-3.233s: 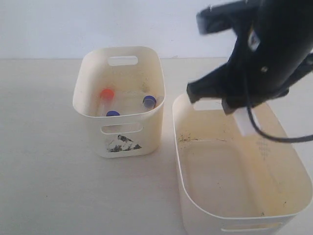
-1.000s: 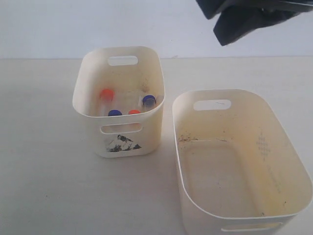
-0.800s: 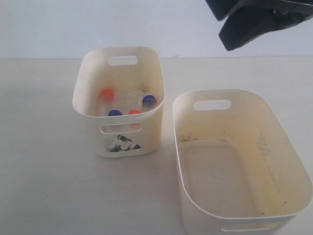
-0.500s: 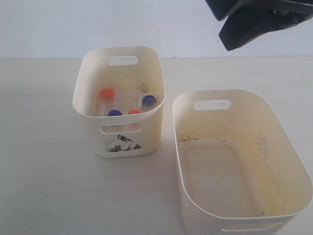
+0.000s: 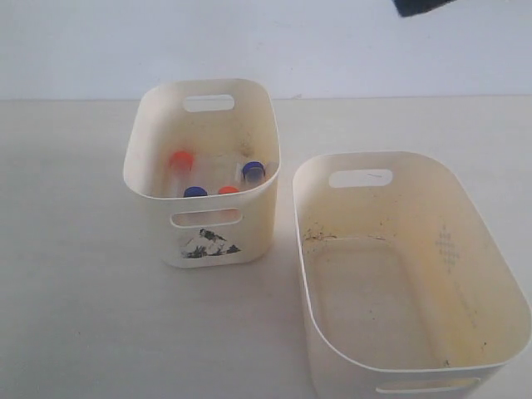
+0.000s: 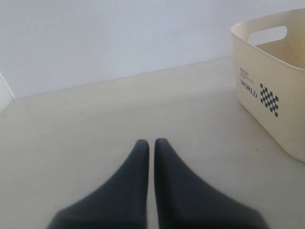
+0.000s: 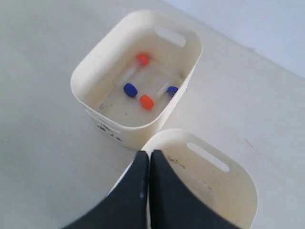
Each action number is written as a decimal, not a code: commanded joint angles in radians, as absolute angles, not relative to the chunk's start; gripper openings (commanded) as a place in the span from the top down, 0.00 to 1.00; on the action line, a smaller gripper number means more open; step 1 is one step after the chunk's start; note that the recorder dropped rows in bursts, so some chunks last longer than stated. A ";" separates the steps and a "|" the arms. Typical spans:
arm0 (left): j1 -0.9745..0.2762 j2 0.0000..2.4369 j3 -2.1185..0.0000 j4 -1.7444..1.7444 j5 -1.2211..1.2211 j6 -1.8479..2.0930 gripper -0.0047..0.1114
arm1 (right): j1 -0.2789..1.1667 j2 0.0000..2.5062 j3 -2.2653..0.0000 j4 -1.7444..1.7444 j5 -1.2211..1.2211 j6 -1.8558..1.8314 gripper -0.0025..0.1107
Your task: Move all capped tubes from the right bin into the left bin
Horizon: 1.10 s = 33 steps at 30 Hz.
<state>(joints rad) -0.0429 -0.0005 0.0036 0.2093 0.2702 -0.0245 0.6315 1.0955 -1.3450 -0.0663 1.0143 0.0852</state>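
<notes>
Four capped tubes lie in the smaller left bin (image 5: 259, 218), the one with the torn sticker: two orange-red caps (image 5: 180, 158) (image 5: 229, 190) and two blue caps (image 5: 195, 192) (image 5: 253, 170). The right wrist view shows the same four tubes (image 7: 147, 101) in the left bin (image 7: 77, 82). The wider right bin (image 5: 499, 274) holds no tube, only dirt specks. My right gripper (image 7: 149, 152) is shut and empty, high above the right bin's near rim (image 7: 238, 191). My left gripper (image 6: 148, 142) is shut and empty, well above the table.
A dark sliver of the right arm (image 5: 420, 7) shows at the top edge of the exterior view. In the left wrist view a cream bin (image 6: 271, 90) with a "WORLD" checker print stands beside the left gripper. Pale tabletop surrounds both bins.
A second orange-capped tube has joined the three in the left bin. The right arm has risen from over the right bin, almost out of the exterior view.
</notes>
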 commanded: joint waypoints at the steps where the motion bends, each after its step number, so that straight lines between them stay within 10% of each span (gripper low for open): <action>1: -0.044 0.000 0.000 0.206 0.261 -0.038 0.92 | 0.573 0.906 -1.227 -0.087 0.874 0.076 0.98; 33: -0.044 0.000 0.000 0.206 0.261 -0.038 0.92 | 0.090 0.171 -0.315 -0.092 0.113 -0.037 0.98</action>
